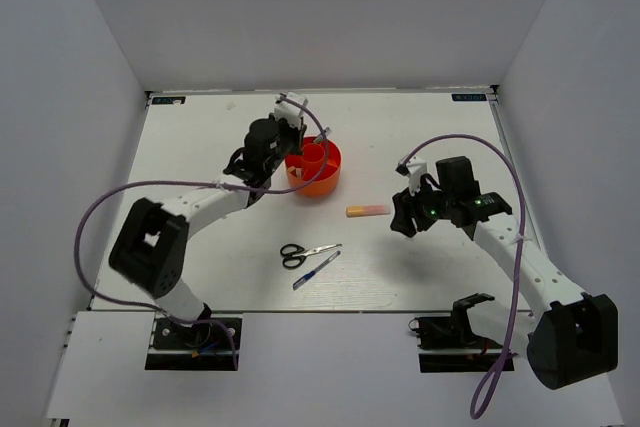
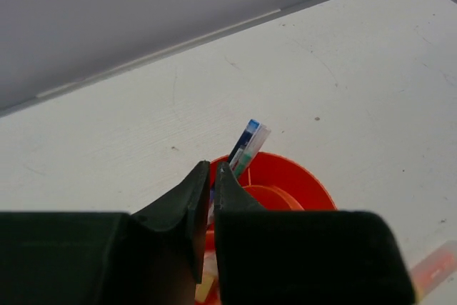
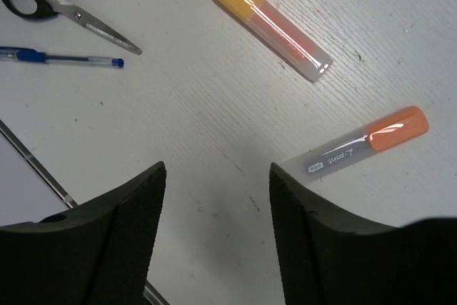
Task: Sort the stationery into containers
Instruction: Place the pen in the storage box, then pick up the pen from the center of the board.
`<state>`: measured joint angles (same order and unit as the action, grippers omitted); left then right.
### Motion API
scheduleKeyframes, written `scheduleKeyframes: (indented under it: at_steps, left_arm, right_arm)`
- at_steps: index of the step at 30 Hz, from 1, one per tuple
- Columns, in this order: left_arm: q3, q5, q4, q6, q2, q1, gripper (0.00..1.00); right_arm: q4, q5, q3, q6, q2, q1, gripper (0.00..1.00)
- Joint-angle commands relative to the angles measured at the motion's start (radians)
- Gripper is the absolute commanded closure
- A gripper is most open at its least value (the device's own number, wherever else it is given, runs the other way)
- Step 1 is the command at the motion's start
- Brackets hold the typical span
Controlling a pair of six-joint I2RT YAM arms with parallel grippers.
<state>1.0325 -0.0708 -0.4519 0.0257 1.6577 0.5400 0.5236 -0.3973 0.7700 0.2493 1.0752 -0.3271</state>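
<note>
Left claw [image 2: 212,176] jaws nearly together above orange organiser [image 2: 303,176], grip unclear. Right claw [image 3: 218,198] open, angled down over flat-lying orange-capped tube [image 3: 368,141].

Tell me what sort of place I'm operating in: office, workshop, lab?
Probably a robotics lab test cell: a white table boxed in by plain white walls, the left arm and right arm bolted at its near edge, and staged items like scissors and an orange organiser.

The top camera overlooked the organiser [image 1: 322,183]. The left wrist view shared it, close; the right faced counter [image 3: 214,126] right of it.
</note>
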Motion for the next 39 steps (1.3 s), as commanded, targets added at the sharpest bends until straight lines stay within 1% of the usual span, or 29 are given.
scheduleKeyframes:
  at_steps: [1,2,3,4,5,6,7,8,9,10,11,12,14,15,16,17,18,19,20,22,23,24,25,26,27,29,31,35,39]
  left_arm:
    - [-0.038,-0.015,0.08,-0.015,-0.197,0.005,0.82]
    - [-0.034,-0.02,0.257,-0.067,-0.278,0.005,0.85]
    - [-0.013,-0.035,0.339,-0.122,-0.303,0.002,0.87]
    - [0.004,-0.049,0.423,-0.189,-0.323,-0.003,0.87]
    - [0.056,-0.049,0.714,-0.226,-0.36,-0.015,0.82]
    - [0.107,-0.043,0.81,-0.284,-0.368,-0.029,0.72]
    - [0.145,0.013,0.902,-0.315,-0.377,-0.037,0.48]
    - [0.153,0.028,1.123,-0.325,-0.378,-0.047,0.4]
    - [0.137,0.04,1.183,-0.331,-0.394,-0.054,0.34]
    - [0.117,0.054,1.287,-0.334,-0.418,-0.052,0.24]
    - [0.086,0.055,1.303,-0.331,-0.436,-0.054,0.23]
    - [-0.024,0.057,1.314,-0.328,-0.507,-0.058,0.23]
    - [-0.112,0.069,1.286,-0.329,-0.559,-0.078,0.23]
    - [-0.229,0.071,1.261,-0.331,-0.638,-0.084,0.26]
    - [-0.265,0.069,1.231,-0.333,-0.66,-0.093,0.28]
    - [-0.323,0.069,1.216,-0.334,-0.683,-0.112,0.33]
    - [-0.35,0.069,1.205,-0.336,-0.741,-0.13,0.4]
    - [-0.385,0.089,1.173,-0.34,-0.754,-0.15,0.49]
    - [-0.393,0.129,1.171,-0.342,-0.78,-0.162,0.7]
    - [-0.388,0.134,1.161,-0.337,-0.8,-0.189,0.82]
    - [-0.396,0.141,1.164,-0.34,-0.803,-0.198,0.84]
    - [-0.396,0.161,1.168,-0.346,-0.805,-0.23,0.81]
    - [-0.396,0.169,1.174,-0.352,-0.812,-0.236,0.74]
    - [-0.394,0.167,1.182,-0.354,-0.817,-0.238,0.64]
    - [-0.397,0.167,1.185,-0.354,-0.82,-0.238,0.61]
    - [-0.407,0.167,1.184,-0.354,-0.848,-0.238,0.55]
    - [-0.41,0.158,1.18,-0.353,-0.877,-0.239,0.54]
    - [-0.411,0.131,1.184,-0.349,-0.92,-0.236,0.53]
    - [-0.416,0.124,1.184,-0.349,-0.935,-0.239,0.52]
  right_arm:
    - [0.009,-0.076,-0.014,0.044,-0.014,0.002,0.36]
    - [0.01,-0.154,-0.021,0.114,-0.012,0.0,0.36]
    - [0.022,-0.185,-0.023,0.145,-0.009,-0.006,0.36]
    - [0.045,-0.222,-0.026,0.174,-0.006,-0.009,0.41]
    - [0.05,-0.304,-0.028,0.256,0.009,-0.012,0.46]
    - [0.059,-0.322,-0.026,0.289,0.02,-0.03,0.63]
    - [0.073,-0.337,-0.021,0.339,0.028,-0.039,0.72]
    - [0.073,-0.356,-0.014,0.361,0.046,-0.056,0.83]
    - [0.066,-0.353,-0.008,0.393,0.07,-0.065,0.95]
    - [0.055,-0.345,0.0,0.427,0.103,-0.091,0.97]
    - [0.055,-0.321,0.021,0.435,0.123,-0.125,0.97]
    - [0.068,-0.318,0.05,0.476,0.159,-0.166,0.87]
    - [0.099,-0.334,0.101,0.513,0.241,-0.231,0.67]
    - [0.111,-0.34,0.11,0.584,0.273,-0.294,0.56]
    - [0.118,-0.341,0.124,0.608,0.293,-0.317,0.52]
    - [0.127,-0.341,0.155,0.628,0.31,-0.334,0.5]
    - [0.134,-0.342,0.166,0.713,0.362,-0.351,0.5]
    - [0.141,-0.351,0.173,0.746,0.376,-0.395,0.5]
    - [0.127,-0.342,0.187,0.78,0.385,-0.409,0.52]
    - [0.118,-0.313,0.212,0.844,0.442,-0.443,0.55]
    - [0.137,-0.29,0.251,0.869,0.474,-0.467,0.6]
    - [0.151,-0.276,0.268,0.896,0.494,-0.484,0.63]
    - [0.186,-0.27,0.282,0.973,0.546,-0.492,0.68]
    - [0.222,-0.258,0.332,0.992,0.569,-0.509,0.7]
    - [0.236,-0.243,0.345,0.999,0.584,-0.52,0.7]
    - [0.228,-0.23,0.367,1.006,0.627,-0.542,0.73]
    - [0.208,-0.21,0.365,1.005,0.646,-0.552,0.73]
    - [0.19,-0.144,0.374,1.005,0.683,-0.589,0.73]
    - [0.147,-0.097,0.368,0.99,0.706,-0.604,0.73]
